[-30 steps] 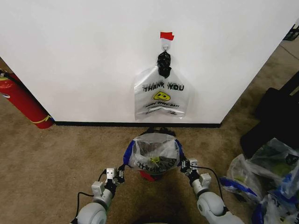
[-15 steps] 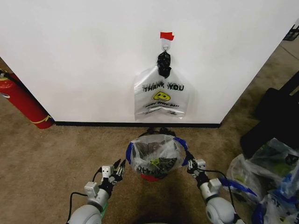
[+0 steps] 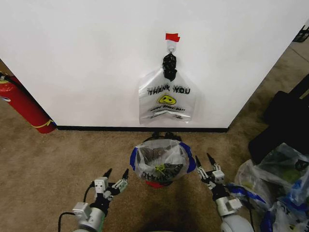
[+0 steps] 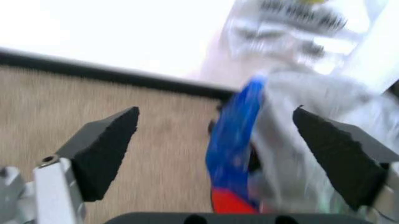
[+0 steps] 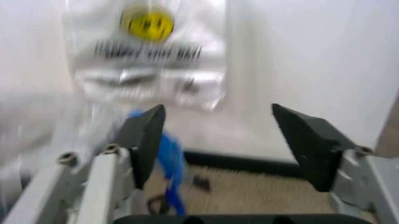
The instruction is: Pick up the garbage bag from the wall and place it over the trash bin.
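Garbage bag (image 3: 161, 160): we find it draped over the trash bin (image 3: 154, 183).
Left gripper (image 3: 116, 175): fingers wide, holding nothing, just beside the bag.
Right gripper (image 3: 203, 160): likewise spread, clear of it.

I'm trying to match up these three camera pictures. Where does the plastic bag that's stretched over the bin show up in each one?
Head view: the garbage bag sits low in the middle, over the trash bin, between the open left gripper and right gripper.
Left wrist view: right half, whitish with a blue handle.
Right wrist view: a pale blur at the left edge.
Shared landmark: the black baseboard along the wall.
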Robot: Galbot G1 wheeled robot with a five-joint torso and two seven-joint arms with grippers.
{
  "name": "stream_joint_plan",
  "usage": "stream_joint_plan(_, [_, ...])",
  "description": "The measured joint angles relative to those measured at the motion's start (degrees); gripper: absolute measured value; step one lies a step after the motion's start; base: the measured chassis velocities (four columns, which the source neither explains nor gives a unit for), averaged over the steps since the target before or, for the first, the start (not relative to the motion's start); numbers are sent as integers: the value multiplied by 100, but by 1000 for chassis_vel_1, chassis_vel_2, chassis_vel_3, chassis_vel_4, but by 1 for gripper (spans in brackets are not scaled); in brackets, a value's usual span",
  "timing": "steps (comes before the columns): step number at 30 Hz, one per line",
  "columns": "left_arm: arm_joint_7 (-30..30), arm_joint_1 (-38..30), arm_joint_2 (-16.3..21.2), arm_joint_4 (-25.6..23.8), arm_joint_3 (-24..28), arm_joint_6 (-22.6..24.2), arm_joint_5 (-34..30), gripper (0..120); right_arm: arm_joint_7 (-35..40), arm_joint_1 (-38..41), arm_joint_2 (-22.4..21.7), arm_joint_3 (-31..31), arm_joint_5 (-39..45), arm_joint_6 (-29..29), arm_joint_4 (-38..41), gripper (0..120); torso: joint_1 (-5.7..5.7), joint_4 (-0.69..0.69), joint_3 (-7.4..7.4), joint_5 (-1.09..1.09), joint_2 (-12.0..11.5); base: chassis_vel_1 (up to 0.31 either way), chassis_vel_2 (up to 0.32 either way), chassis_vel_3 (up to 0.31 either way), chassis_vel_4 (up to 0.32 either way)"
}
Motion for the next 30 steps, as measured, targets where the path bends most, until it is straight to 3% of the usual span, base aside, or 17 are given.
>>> stream_joint_plan(4, [182,-491,234,-114,69,139,-213,100,-23,-352,70,311,80,73,446,82,0,-1,0,-1,0,0,0,0,0])
stream_joint_plan(7, [494,-1128,536,-134,179,437,-474,100,-143,-661,44,490,256,63,866,95,1,-12,1,-4,0,0,0,0,0])
stream_joint_plan(8, [557,-1178,595,-162,146,514,-520,100,-196,-647,1,460,329,12,927,97,1,-11,1,-2,0,0,0,0,0])
stream_joint_plan(9, [597,-1289,694,-161,163,623,-585,100,-379,-643,-66,423,442,-131,1042,99,1,7,1,5,0,0,0,0,0])
stream_joint_plan(12, [646,-1663,886,-42,375,906,-779,100,-525,-856,-40,443,463,-208,1219,100,1,6,1,-4,0,20,22,20,60])
stream_joint_plan(15, [740,-2545,1152,268,1020,1243,-1111,100,-496,-1254,197,575,430,-107,1428,100,1,-3,0,4,0,0,0,0,0])
stream_joint_plan(17, [887,-3290,1273,528,1533,1380,-1240,100,-479,-1480,328,684,425,-23,1559,100,1,-7,1,-6,0,0,0,0,0])
stream_joint_plan(21, [1191,-4423,1326,955,2237,1644,-1452,100,-472,-1792,503,834,402,102,1775,100,1,-4,1,1,0,0,0,0,0])
stream_joint_plan(26, [1912,-6164,1062,1854,3548,2389,-1660,100,-474,-2085,673,959,283,269,1963,100,1,-4,1,-1,0,0,0,0,0])
stream_joint_plan(30, [2410,-6921,885,2393,4045,2699,-1653,100,-474,-2156,736,1000,238,285,2050,100,1,-2,1,2,0,0,0,0,0])
